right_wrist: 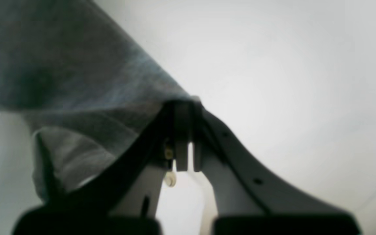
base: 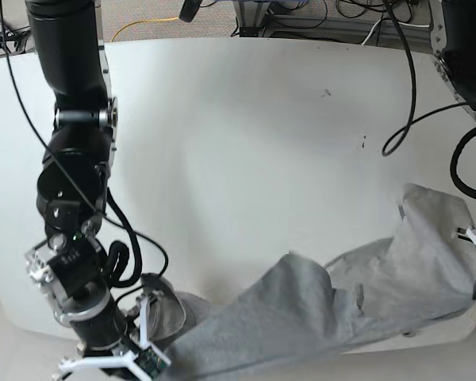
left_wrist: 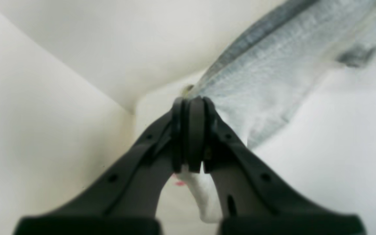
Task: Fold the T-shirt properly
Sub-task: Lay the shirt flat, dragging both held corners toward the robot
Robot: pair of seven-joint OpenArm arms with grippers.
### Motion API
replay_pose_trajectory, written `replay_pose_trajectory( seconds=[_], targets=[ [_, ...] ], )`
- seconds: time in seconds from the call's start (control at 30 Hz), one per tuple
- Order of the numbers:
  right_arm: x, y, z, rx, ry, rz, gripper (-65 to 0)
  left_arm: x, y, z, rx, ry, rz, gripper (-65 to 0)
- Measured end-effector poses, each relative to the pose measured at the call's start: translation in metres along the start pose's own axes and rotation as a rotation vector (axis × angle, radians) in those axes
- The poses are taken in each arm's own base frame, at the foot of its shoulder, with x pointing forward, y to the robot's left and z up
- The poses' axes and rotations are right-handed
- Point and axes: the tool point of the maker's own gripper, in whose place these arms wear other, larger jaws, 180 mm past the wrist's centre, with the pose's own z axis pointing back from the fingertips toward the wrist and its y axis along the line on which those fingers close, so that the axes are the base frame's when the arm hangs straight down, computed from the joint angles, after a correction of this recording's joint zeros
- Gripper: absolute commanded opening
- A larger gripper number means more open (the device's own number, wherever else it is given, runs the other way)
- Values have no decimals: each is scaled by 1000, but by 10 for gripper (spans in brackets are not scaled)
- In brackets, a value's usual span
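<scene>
The light grey T-shirt [base: 325, 309] is stretched in a long wrinkled band along the table's near edge, from lower left to right. No lettering shows. My right gripper [base: 152, 319], at the lower left of the base view, is shut on one end of it. In the right wrist view the gripper [right_wrist: 184, 104] pinches the cloth [right_wrist: 60, 81], which runs off to the upper left. My left gripper [base: 472, 236] holds the other end at the right edge. In the left wrist view the gripper [left_wrist: 191, 101] is shut on the shirt [left_wrist: 273, 65].
The white table [base: 262, 143] fills most of the base view. A black cable [base: 404, 119] loops onto its right side. More cables and frame parts [base: 301, 16] lie behind the far edge. The right arm's black column [base: 71, 159] stands over the left side.
</scene>
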Motion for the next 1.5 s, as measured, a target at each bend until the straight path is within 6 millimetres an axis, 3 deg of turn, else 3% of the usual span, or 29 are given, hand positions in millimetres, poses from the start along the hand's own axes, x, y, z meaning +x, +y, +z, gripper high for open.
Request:
replay_pose_trajectory(
  seconds=[0.23,0.4,0.53,0.77,1.27,1.37,1.5],
  targets=[
    [-92,73,23,124,185,-104,-650,-64,-51,0,-131,137,28,-646],
    [-145,135,49,226,261,-233,-650,-126,-89,13,-213,297,69,-646],
    [-175,178,74,296,335,-311,-650,-159,-109,26,-259,379,88,-646],
    [-208,223,112,355,419,-411,-650,-207,-141,55,-330,516,122,-644],
    [-245,281,174,457,588,-495,-650,-247,-170,88,-381,639,171,-637],
    [-257,290,186,469,638,-523,-650,-254,-175,95,-394,665,174,-575],
    [-262,296,193,477,666,-523,-650,-258,-175,98,-390,682,169,-367]
  ],
)
